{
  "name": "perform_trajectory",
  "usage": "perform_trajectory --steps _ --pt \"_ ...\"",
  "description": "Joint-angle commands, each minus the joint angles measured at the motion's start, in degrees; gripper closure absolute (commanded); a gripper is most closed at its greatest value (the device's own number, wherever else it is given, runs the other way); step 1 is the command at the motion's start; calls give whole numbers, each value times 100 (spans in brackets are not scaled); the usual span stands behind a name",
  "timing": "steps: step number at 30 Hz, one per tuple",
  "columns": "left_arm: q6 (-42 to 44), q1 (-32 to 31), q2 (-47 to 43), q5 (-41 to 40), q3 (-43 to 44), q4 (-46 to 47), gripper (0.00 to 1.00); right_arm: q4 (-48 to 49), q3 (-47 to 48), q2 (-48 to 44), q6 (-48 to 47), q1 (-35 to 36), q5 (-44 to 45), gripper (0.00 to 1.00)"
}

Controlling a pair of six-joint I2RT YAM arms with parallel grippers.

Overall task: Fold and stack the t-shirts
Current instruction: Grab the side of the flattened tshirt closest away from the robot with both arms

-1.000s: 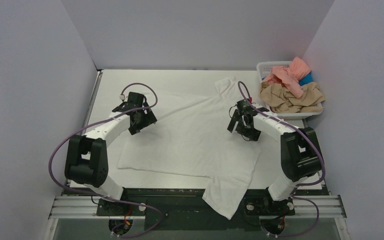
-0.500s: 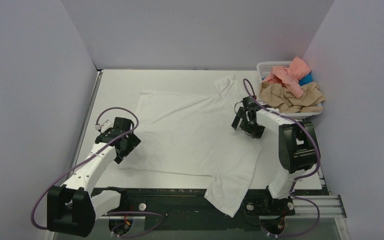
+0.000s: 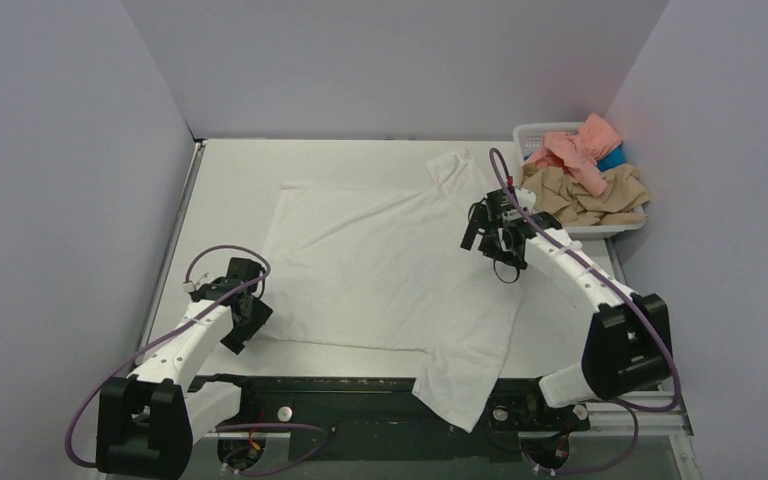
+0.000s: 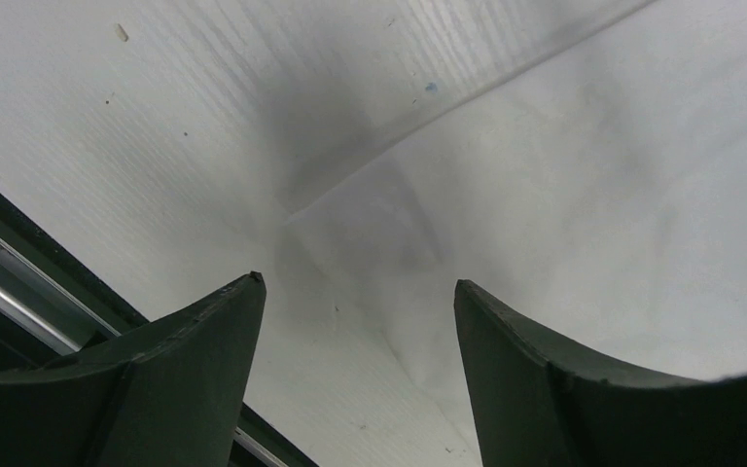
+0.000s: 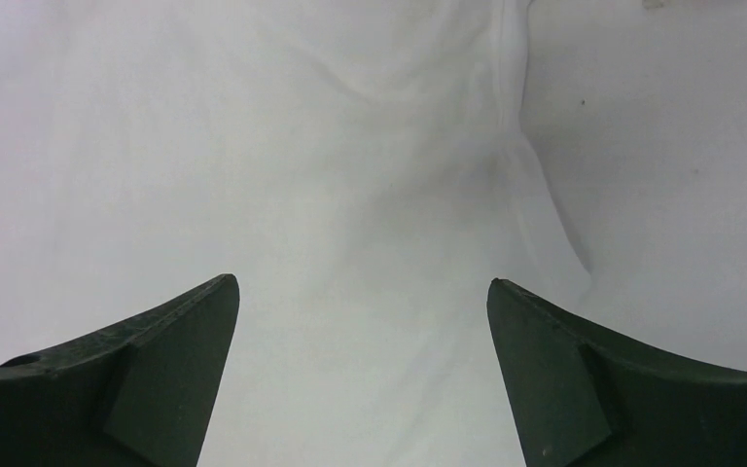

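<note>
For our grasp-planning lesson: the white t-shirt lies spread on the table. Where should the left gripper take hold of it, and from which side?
Probably the white t-shirt's near-left hem corner, coming from the bare table side: it lies flat and exposed at the cloth's edge, right below the open left gripper.

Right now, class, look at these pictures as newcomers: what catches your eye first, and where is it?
A white t-shirt lies spread across the middle of the table, one sleeve hanging over the near edge. At the far right corner a white basket is heaped with salmon-pink, tan and blue shirts. The left arm's fingers stand open over the shirt's near-left corner, the right arm's fingers open over its right side.
</note>
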Motion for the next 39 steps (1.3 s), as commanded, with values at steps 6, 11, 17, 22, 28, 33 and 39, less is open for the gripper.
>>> perform_trajectory --steps 6,11,17,22,28,33,39 --pt "-228 118 252 48 -225 784 42 -1286 -1433 -2202 112 1398 444 8" --pt "-242 163 469 108 -337 1075 72 -1941 -1837 -3026 74 2785 -180 17" --pt "-224 162 690 203 -344 1132 100 -2105 -2221 -3119 594 4551 -1406 27" --pt "-187 164 642 250 -330 1130 100 -1603 -2517 -2516 754 5832 -2073 32" --pt "-164 166 510 149 -269 1003 100 -1299 -2656 -1623 744 6404 -2450 43" --pt "-168 166 468 155 -248 965 100 -1186 -2883 -1205 760 6389 -2370 55" --pt "-144 168 445 162 -196 938 100 -1290 -2957 -983 862 6164 -1708 89"
